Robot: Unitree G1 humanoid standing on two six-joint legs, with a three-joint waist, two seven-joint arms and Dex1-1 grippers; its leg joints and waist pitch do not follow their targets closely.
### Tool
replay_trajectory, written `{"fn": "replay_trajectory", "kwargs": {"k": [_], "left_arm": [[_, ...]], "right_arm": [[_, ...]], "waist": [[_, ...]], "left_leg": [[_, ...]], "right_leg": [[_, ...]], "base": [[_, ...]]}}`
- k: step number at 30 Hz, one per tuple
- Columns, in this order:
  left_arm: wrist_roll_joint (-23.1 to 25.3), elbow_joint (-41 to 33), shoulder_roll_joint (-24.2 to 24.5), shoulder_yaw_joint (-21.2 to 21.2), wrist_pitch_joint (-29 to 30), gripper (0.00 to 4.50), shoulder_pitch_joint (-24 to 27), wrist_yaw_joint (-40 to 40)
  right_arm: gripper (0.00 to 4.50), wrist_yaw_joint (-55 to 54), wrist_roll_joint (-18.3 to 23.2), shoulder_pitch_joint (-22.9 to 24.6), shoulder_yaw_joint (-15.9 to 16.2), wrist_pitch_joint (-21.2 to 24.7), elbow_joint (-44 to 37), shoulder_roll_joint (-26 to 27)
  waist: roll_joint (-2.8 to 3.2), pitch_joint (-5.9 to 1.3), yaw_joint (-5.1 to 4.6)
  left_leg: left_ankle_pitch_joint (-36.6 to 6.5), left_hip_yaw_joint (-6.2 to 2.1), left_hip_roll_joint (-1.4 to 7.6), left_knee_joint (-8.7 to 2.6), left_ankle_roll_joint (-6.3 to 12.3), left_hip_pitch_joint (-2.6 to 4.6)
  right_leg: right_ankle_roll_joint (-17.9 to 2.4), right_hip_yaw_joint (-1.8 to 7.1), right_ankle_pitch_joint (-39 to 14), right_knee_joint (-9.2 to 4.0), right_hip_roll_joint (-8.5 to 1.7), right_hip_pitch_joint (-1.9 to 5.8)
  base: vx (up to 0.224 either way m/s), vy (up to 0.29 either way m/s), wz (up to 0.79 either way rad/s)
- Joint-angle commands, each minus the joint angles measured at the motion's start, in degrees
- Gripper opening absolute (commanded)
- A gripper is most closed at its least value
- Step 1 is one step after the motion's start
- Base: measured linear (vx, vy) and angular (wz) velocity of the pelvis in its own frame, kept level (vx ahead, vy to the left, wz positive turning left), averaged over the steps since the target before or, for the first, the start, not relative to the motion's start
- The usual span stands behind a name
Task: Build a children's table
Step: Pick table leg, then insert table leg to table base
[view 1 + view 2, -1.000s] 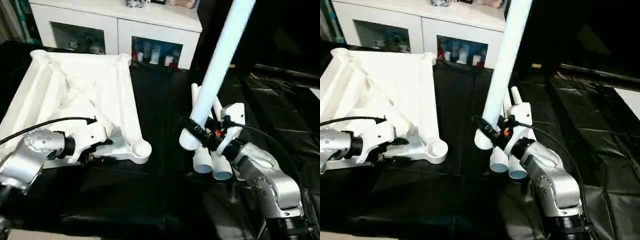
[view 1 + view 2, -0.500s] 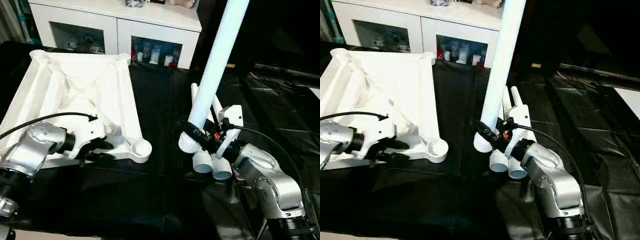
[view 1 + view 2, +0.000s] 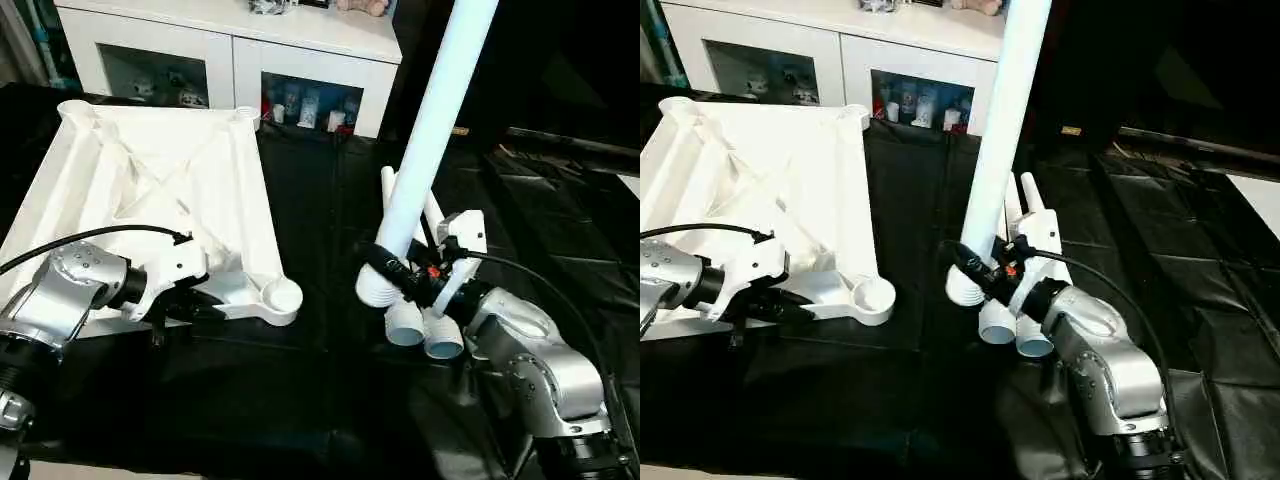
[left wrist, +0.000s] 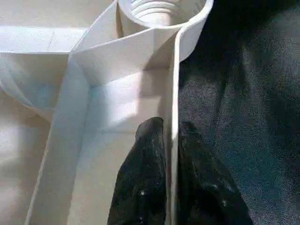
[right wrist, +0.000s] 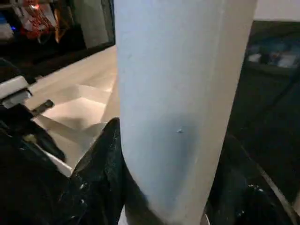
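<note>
Tabletop (image 3: 150, 190) x1, legs: 1 held (image 3: 430, 140), 3 lying (image 3: 415, 320).

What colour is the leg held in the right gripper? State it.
White; the leg shows best in the left eye view, clamped near its threaded end.

Table top (image 3: 170, 190) smooth white plastic; table cover (image 3: 300, 400) black, wrinkled, slightly glossy.

All-white table top (image 3: 150, 190) with ribbed underside — white tube legs (image 3: 425, 165) too; black-covered surface (image 3: 300, 400), silver forearms (image 3: 545, 365), black end effector fingers (image 4: 145, 183).
</note>
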Motion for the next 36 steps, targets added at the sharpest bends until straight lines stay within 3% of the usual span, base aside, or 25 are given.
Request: {"fn": "replay_trajectory", "kwargs": {"k": [1,6,7,11,14,19,24,31,36], "left_arm": [[0.8,-2.3,-2.7,-1.4,-0.1,0.18,1.0,1.1],[0.6,-5.6,-7.9,-3.5,0.0,0.0,1.4,2.5],[0.5,-7.0,-10.5,-5.0,0.2,0.0,1.2,2.8],[1.3,-7.0,-13.4,-5.8,-0.2,0.0,0.4,3.9],[2.4,-6.8,-15.7,-6.5,-0.5,0.0,-0.7,4.3],[5.2,-4.5,-16.9,-7.1,-0.8,0.0,-2.5,5.5],[6.9,-3.2,-16.3,-7.2,-1.0,0.0,-3.1,5.3],[4.7,-3.8,-16.4,-5.4,-0.5,0.0,-2.3,4.4],[2.5,-4.2,-17.7,-3.0,-1.1,0.0,-1.4,5.3]], "right_arm": [[1.86,-0.5,2.0,-1.9,-1.5,2.7,0.2,0.0],[1.86,-0.3,3.5,-3.9,-3.0,2.4,1.8,0.8],[1.86,-0.1,4.4,-4.6,-3.6,2.8,2.0,0.8],[1.86,0.4,5.4,-5.2,-3.9,4.5,1.8,0.6],[1.86,1.5,6.1,-5.5,-3.1,7.2,1.3,-0.5],[1.86,3.9,5.2,-5.2,-0.3,10.3,1.3,-3.5],[1.86,4.4,4.6,-5.2,0.7,11.9,1.4,-4.8],[1.86,4.7,1.5,-6.3,2.5,7.8,7.2,-3.6],[1.86,4.3,0.3,-7.8,1.7,4.4,11.7,-1.8]], "waist": [[1.52,-3.16,-0.28],[1.21,-3.22,-0.06],[1.15,-3.2,0.06],[0.86,-3.32,0.81],[1.11,-3.45,1.21],[1.41,-3.6,0.99],[1.21,-3.63,0.95],[1.09,-3.42,0.63],[1.06,-3.46,0.21]], "left_leg": [[-20.2,-0.85,2.21,-5.13,-3.96,2.21],[-18.6,-0.73,2.17,-5.02,-3.82,2.01],[-18.4,-0.6,2.24,-4.96,-3.52,2.16],[-16.1,-0.29,2.04,-4.68,-2.32,2.02],[-14.8,-0.13,1.93,-4.67,-1.7,1.98],[-15.4,-0.2,1.95,-4.84,-2.12,1.65],[-15.1,-0.22,1.96,-4.74,-1.97,1.55],[-16.6,-0.27,2.03,-4.85,-2.17,1.61],[-16.3,-0.27,1.97,-4.84,-1.92,1.45]], "right_leg": [[-9.0,2.65,-15.1,-5.01,-5.02,0.67],[-8.9,2.63,-13.9,-4.81,-5.13,0.77],[-8.6,2.68,-14.3,-4.96,-5.24,0.72],[-7.7,2.8,-14.1,-5.09,-5.16,0.82],[-7.0,2.75,-14.4,-5.26,-5.23,0.88],[-5.8,2.58,-15.9,-5.45,-5.39,1.06],[-5.9,2.62,-15.9,-5.55,-5.52,1.08],[-6.5,2.53,-18.1,-5.74,-5.61,0.78],[-6.9,2.51,-17.5,-5.66,-5.57,0.86]], "base": [[0.0,0.0,0.0],[0.0,0.0,0.0],[0.0,0.0,0.0],[0.0,0.0,0.0],[0.0,0.0,0.0],[0.0,0.0,0.0],[0.0,0.0,0.0],[0.0,0.0,0.0],[0.0,0.0,0.0]]}}
